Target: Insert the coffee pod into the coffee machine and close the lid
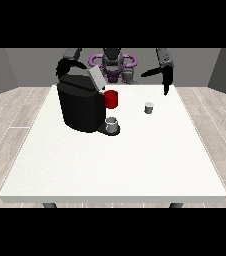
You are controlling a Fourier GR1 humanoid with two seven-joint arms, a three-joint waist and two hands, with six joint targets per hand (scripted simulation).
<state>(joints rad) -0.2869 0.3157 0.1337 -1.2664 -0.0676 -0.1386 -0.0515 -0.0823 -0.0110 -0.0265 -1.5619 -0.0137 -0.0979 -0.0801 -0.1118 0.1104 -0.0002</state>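
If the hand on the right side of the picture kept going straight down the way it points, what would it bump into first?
Probably just the white table. The hand at the view's right points down near the far edge, and the small grey coffee pod sits nearer the camera and a bit to the side. Depth is hard to judge.

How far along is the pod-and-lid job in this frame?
Nothing looks done yet. The pod stands alone on the table, right of the coffee machine, whose lid is up. In hand: the hand at the view's right hangs behind the pod, not touching it; the other hand is behind the machine. Left: pick up the pod, insert it, close the lid.
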